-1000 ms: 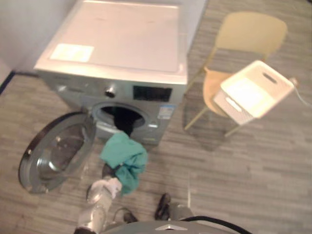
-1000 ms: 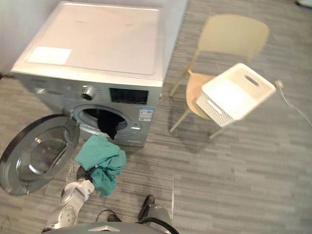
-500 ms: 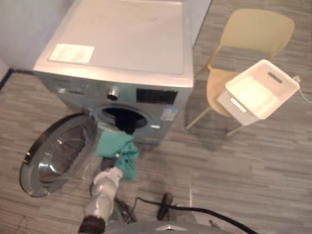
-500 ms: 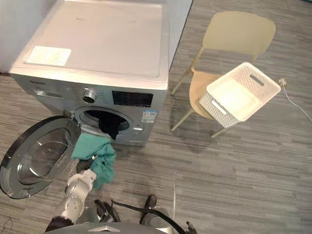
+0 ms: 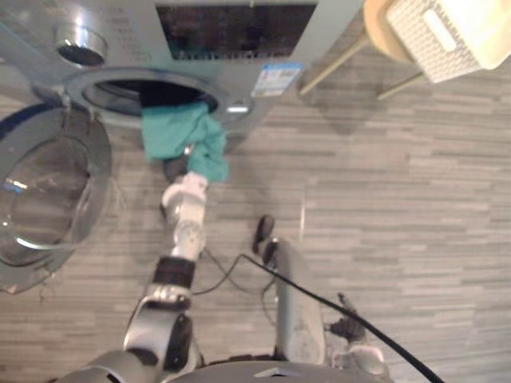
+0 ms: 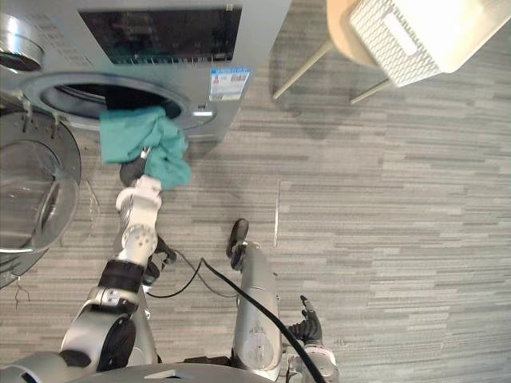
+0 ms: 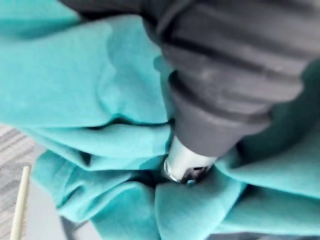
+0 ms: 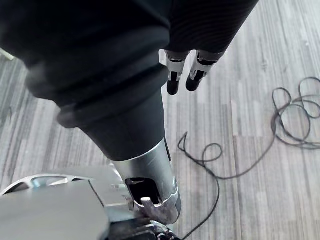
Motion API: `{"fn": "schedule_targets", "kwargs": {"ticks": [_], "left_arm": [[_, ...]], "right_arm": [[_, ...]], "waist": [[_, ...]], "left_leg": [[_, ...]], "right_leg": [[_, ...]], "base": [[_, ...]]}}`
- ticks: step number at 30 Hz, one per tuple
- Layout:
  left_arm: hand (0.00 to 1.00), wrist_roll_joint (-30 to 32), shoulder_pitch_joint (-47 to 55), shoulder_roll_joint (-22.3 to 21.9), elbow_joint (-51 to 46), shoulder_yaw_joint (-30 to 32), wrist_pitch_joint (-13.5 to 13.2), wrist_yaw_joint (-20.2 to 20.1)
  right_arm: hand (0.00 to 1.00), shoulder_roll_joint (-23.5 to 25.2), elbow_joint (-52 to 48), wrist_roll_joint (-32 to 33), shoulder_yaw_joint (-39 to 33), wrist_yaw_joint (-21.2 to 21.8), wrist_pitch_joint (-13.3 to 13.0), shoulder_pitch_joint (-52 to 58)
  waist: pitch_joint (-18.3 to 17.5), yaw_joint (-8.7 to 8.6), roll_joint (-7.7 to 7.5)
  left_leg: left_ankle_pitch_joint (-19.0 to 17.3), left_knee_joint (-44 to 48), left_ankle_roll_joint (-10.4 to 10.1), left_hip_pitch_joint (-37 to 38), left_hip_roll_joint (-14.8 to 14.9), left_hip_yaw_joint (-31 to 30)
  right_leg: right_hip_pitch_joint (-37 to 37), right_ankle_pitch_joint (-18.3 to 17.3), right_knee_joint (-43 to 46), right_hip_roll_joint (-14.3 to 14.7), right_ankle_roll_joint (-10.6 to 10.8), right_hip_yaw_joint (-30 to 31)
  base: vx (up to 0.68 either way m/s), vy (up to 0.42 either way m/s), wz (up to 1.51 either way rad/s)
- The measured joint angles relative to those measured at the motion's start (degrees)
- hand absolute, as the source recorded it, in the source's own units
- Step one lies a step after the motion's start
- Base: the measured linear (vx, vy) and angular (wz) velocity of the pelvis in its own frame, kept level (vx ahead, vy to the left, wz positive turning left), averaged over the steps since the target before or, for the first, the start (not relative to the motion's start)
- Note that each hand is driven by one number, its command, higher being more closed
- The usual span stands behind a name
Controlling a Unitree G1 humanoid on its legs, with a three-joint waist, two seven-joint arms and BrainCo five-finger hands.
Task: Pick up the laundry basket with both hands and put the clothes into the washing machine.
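Note:
A teal garment (image 5: 180, 133) hangs over the lower rim of the washing machine's (image 6: 160, 36) round drum opening (image 5: 120, 89). My left hand (image 5: 178, 170) is stretched out to it from below and is shut on the cloth; in the left wrist view teal folds (image 7: 90, 100) wrap round one finger (image 7: 186, 166). The white laundry basket (image 6: 419, 32) lies tilted on a chair at the far right, away from both hands. My right hand (image 6: 310, 327) hangs low beside me, its fingers (image 8: 178, 79) relaxed and holding nothing.
The washer's round glass door (image 5: 44, 187) stands swung open to the left, close beside my left arm. A beige wooden chair (image 5: 377, 28) bears the basket. Grey plank floor (image 6: 383, 199) stretches between the washer and the chair.
The camera has tipped down and closer to the washer. My left hand has carried the teal garment from in front of the door down onto the drum opening's rim.

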Motion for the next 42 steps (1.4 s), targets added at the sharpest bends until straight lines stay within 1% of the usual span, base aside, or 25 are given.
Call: {"fn": "schedule_targets", "kwargs": {"ticks": [1,3,4,5,7,8,9,11,15,19,21,23,26,28,30,32,34,35,36,37,38,39,40,41,42], "left_arm": [[1.00,-0.48,-2.66,0.42,0.06,0.57,-0.48,0.25],[1.00,-1.52,-6.26,1.53,0.11,2.33,-1.22,0.94],[1.00,-2.51,-8.35,2.53,-0.09,3.23,-1.77,1.51],[1.00,-2.89,-9.23,3.15,-0.30,3.90,-1.96,1.89],[1.00,-4.78,-11.89,4.66,-0.58,5.80,-3.40,2.41],[1.00,-6.71,-13.64,6.27,-0.62,7.00,-4.38,2.90],[1.00,-8.09,-15.22,8.13,-0.62,8.26,-4.83,3.40],[1.00,-10.40,-17.55,9.46,-0.62,10.36,-5.78,4.38],[1.00,-12.60,-22.75,12.42,-0.62,12.87,-6.31,5.24],[1.00,-12.78,-26.18,15.34,-0.28,13.29,-6.32,6.91],[1.00,-12.75,-30.12,17.28,2.63,13.09,-6.21,7.17],[1.00,-12.75,-33.27,18.67,5.28,12.52,-5.85,7.13],[1.00,-12.73,-41.16,21.46,10.62,7.49,-3.56,6.53],[1.00,-12.68,-45.24,24.79,15.02,5.19,-1.05,4.63],[1.00,-12.70,-49.12,26.60,15.68,2.62,0.40,4.98],[1.00,-12.70,-50.89,28.37,15.64,0.51,0.57,5.74],[1.00,-11.59,-51.28,28.51,13.08,-1.08,-0.41,8.48],[0.00,-9.48,-51.27,28.92,12.67,-2.71,-1.50,10.14],[0.00,-4.57,-51.28,29.98,12.75,-3.61,-1.50,11.15],[0.00,-1.88,-51.30,30.75,12.75,-4.09,-1.48,11.15],[0.00,2.22,-51.47,32.81,13.10,-6.16,-0.76,10.49],[0.00,6.37,-52.34,34.35,14.21,-7.72,0.53,8.76],[0.00,9.42,-53.15,34.63,15.55,-8.03,1.42,7.34],[0.00,14.58,-54.83,34.96,18.79,-9.37,3.74,4.57],[0.00,18.01,-55.54,35.05,21.34,-10.43,5.47,3.01]], "right_arm": [[0.00,-0.48,-1.03,2.95,-0.18,0.03,-1.18,0.82],[0.00,-0.80,-3.51,5.89,-0.31,0.08,-1.97,2.05],[0.00,-0.78,-6.01,6.27,-0.56,-0.09,-1.98,3.26],[0.00,-0.80,-6.74,6.29,-0.70,-0.12,-1.98,3.68],[0.00,-0.78,-8.88,6.48,-0.95,-0.11,-2.00,4.70],[0.00,-0.66,-9.56,6.78,-1.03,-0.09,-2.55,4.80],[0.00,-0.46,-10.52,7.15,-1.05,-0.10,-2.75,5.09],[0.00,-0.27,-11.19,8.00,-1.06,-0.01,-3.13,5.12],[0.00,0.05,-11.23,9.18,-1.19,0.56,-3.57,5.14],[0.00,0.17,-11.01,10.90,-1.13,0.67,-3.65,5.22],[0.00,0.16,-10.67,10.96,-1.17,0.69,-3.65,5.13],[0.00,0.19,-10.15,11.14,-1.21,0.85,-3.65,4.75],[0.00,0.07,-8.17,13.07,-1.38,1.82,-4.31,4.13],[0.00,0.04,-7.68,13.35,-1.43,2.10,-4.33,3.84],[0.00,0.12,-6.17,13.52,-1.45,2.96,-4.69,2.97],[0.00,0.63,-6.00,13.98,-1.45,2.97,-4.71,2.89],[0.00,1.59,-6.00,15.11,-1.88,3.06,-4.88,3.15],[0.00,1.67,-6.00,15.11,-2.09,3.19,-4.90,3.16],[0.00,1.67,-6.00,15.11,-2.16,3.30,-4.90,3.16],[0.00,1.68,-6.00,15.11,-2.20,3.36,-4.90,3.16],[0.00,1.62,-6.00,15.11,-2.20,3.35,-4.88,3.12],[0.00,1.45,-5.76,15.11,-2.16,3.34,-4.86,3.14],[0.00,1.33,-5.63,15.11,-2.16,3.34,-4.86,3.13],[0.00,0.78,-4.63,15.15,-2.16,3.46,-4.87,2.72],[0.00,0.47,-3.54,15.17,-2.15,3.90,-4.87,2.12]], "waist": [[0.33,-0.34,0.52],[1.10,-1.24,1.10],[2.17,-1.34,1.39],[2.27,-1.42,1.43],[2.45,-1.88,1.65],[3.11,-2.27,1.82],[3.71,-2.58,1.85],[4.97,-2.96,1.89],[5.00,-3.16,1.90],[5.21,-2.95,1.88],[5.21,-2.66,1.88],[5.21,-2.76,1.88],[5.21,-2.64,1.88],[5.21,-2.50,1.88],[5.21,-2.22,1.88],[5.21,-2.26,1.88],[5.21,-2.30,1.87],[5.22,-2.24,1.86],[5.21,-2.15,1.86],[5.21,-2.15,1.86],[5.22,-1.97,1.85],[5.22,-1.64,1.85],[5.22,-1.47,1.85],[5.23,-1.08,1.84],[5.21,-1.07,1.79]], "left_leg": [[-0.87,1.98,0.18,-2.62,0.70,-0.35],[-1.85,4.94,1.01,-5.87,1.62,-0.96],[-2.31,6.35,1.43,-7.04,1.93,-1.08],[-2.49,6.77,1.59,-7.79,2.04,-1.08],[-2.89,8.04,2.12,-10.49,2.22,-1.04],[-3.31,9.13,2.25,-11.83,2.92,-1.12],[-3.37,9.52,2.28,-12.78,3.27,-1.09],[-3.31,9.55,2.36,-13.12,3.64,-1.01],[-3.03,9.25,2.58,-15.36,4.20,-0.78],[-3.00,8.79,2.56,-15.84,4.44,-0.75],[-2.71,7.90,2.58,-15.85,4.28,-0.66],[-2.25,6.84,2.63,-15.84,3.92,-0.65],[-0.53,3.48,2.69,-15.76,2.65,-0.26],[0.69,1.04,2.92,-15.72,1.80,0.88],[1.35,0.02,3.18,-16.02,1.59,1.37],[1.86,-0.61,3.35,-16.92,1.59,1.39],[2.17,-0.84,3.43,-17.88,1.73,1.10],[2.21,-0.80,3.50,-18.18,1.72,1.00],[2.21,-0.79,3.50,-18.45,1.75,0.79],[2.21,-0.80,3.50,-18.57,1.77,0.71],[2.67,-1.84,4.25,-18.48,1.32,0.75],[3.22,-2.95,4.36,-18.35,0.87,0.82],[3.51,-3.47,4.55,-18.18,0.62,0.85],[3.84,-4.31,4.59,-17.55,0.24,0.91],[4.09,-5.07,4.66,-16.73,-0.20,0.98]], "right_leg": [[-2.43,-0.27,1.50,-0.31,-0.02,0.12],[-5.32,-0.52,3.65,-0.60,-0.10,0.43],[-6.57,-0.60,4.79,-0.97,-0.23,0.81],[-7.53,-0.64,5.24,-1.10,-0.25,1.08],[-10.64,-0.63,6.39,-1.29,-0.25,1.74],[-11.78,-0.50,6.44,-1.28,-0.27,1.75],[-12.68,-0.12,6.44,-1.12,-0.38,1.77],[-12.87,0.53,5.75,-0.72,-0.36,1.74],[-14.60,1.93,4.20,0.19,-0.43,1.53],[-14.47,2.79,2.49,0.77,-0.37,1.22],[-14.03,3.71,0.80,1.09,-0.27,0.80],[-13.54,4.44,-0.61,1.20,-0.25,0.36],[-12.59,6.56,-4.72,1.55,0.01,-0.41],[-12.57,8.56,-7.93,1.87,0.09,-0.51],[-12.54,10.18,-10.30,2.51,-0.01,-0.61],[-12.61,11.28,-12.31,2.93,0.05,-1.16],[-12.63,11.79,-13.40,3.39,-0.01,-1.79],[-12.73,11.81,-13.48,3.49,-0.03,-1.99],[-12.72,11.95,-13.67,3.56,-0.09,-2.20],[-12.72,11.98,-13.73,3.56,-0.11,-2.34],[-12.42,12.48,-14.82,3.55,0.18,-2.49],[-12.03,13.13,-16.19,3.64,0.20,-2.72],[-11.74,13.30,-16.74,3.67,0.29,-2.83],[-10.79,13.72,-17.80,3.78,0.50,-2.90],[-10.03,14.06,-18.55,3.92,0.58,-2.89]], "base": [[-0.07,0.045,0.00],[-0.07,0.037,0.02],[-0.09,0.020,0.01],[-0.08,0.001,0.00],[-0.07,-0.011,-0.02],[-0.07,-0.021,-0.09],[-0.05,-0.021,-0.12],[-0.01,-0.020,-0.14],[0.02,-0.009,-0.11],[0.05,0.016,-0.08],[0.03,0.022,-0.04],[0.00,0.020,0.02],[-0.01,0.038,0.07],[-0.02,0.050,-0.04],[-0.02,0.052,-0.12],[-0.01,0.032,-0.07],[-0.01,0.005,0.03],[-0.01,0.003,0.04],[-0.01,0.001,0.04],[-0.01,0.007,0.03],[-0.01,0.009,0.05],[-0.01,0.011,0.08],[-0.01,0.008,0.10],[-0.01,0.003,0.12],[-0.01,0.000,0.07]]}}
